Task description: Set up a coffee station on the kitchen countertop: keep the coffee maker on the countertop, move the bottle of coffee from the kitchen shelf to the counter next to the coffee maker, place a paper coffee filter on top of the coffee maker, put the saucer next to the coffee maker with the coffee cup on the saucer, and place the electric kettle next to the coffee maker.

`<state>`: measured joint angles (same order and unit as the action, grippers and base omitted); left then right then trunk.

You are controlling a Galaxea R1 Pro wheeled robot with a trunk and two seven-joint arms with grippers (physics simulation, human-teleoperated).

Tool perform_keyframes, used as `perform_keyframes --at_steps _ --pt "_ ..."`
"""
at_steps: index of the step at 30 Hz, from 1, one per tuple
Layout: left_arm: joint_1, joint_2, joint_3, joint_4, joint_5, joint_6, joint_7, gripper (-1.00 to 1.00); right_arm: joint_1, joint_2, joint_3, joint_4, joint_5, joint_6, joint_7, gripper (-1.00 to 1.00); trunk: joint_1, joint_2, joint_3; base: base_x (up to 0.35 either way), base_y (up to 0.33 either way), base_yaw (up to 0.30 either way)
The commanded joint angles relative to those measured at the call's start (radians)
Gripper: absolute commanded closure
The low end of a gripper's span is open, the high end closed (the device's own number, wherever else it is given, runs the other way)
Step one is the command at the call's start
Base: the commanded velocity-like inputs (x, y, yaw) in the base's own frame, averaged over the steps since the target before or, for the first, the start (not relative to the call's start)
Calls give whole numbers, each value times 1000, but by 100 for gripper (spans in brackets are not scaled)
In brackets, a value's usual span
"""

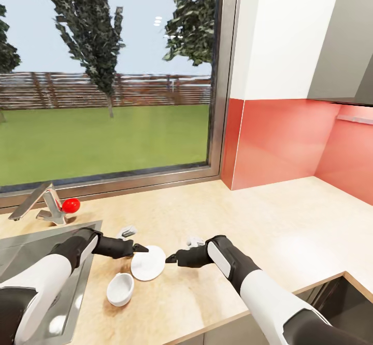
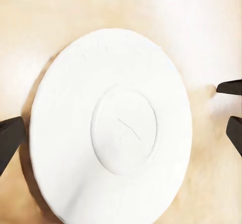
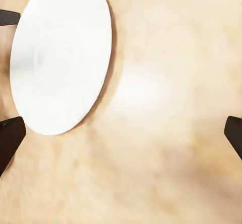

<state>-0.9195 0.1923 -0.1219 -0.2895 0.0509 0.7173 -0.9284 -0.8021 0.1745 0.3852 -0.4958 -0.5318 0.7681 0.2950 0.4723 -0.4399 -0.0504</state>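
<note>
Fingers of both arms are spread wide and hold nothing. The left gripper [image 1: 141, 248] hangs at the saucer's far-left rim, and the right gripper [image 1: 171, 258] at its right rim, so the two point toward each other across the dish. From the left wrist camera one dark fingertip [image 2: 10, 142] sits just outside one edge of the saucer [image 2: 112, 128], while two dark tips show beyond the opposite edge; whether any of them touch the rim cannot be told. From the right wrist camera the saucer [image 3: 61, 57] lies off to one side, near one fingertip [image 3: 10, 141] and well apart from the other.

The saucer [image 1: 148, 263] is plain white and round, with a shallow circular well at its centre, lying flat on the pale beige surface [image 1: 269, 231]. A white coffee cup [image 1: 120, 289] stands just near and left of it, apart from it and not on it. Further left is a steel sink [image 1: 31, 241] with a faucet [image 1: 44, 202] and a red ball [image 1: 70, 205] beside it. A window [image 1: 109, 75] runs behind, and a red backsplash [image 1: 290, 143] on the right.
</note>
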Motion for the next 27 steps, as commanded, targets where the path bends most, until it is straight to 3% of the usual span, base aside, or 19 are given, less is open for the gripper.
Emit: perform_keyframes --at_steps 1,11,27 --pt "-1 0 -7 -1 6 6 -2 -100 -1 0 2 0 7 3 4 -100 1 -2 -2 0 0 0" --pt "4 -19 -7 5 20 5 -1 -100 0 0 1 2 7 3 4 -100 1 -2 -2 0 0 0" --pt "19 -22 -7 -3 22 9 -1 -100 0 0 1 2 7 3 4 -100 1 -2 -2 0 0 0"
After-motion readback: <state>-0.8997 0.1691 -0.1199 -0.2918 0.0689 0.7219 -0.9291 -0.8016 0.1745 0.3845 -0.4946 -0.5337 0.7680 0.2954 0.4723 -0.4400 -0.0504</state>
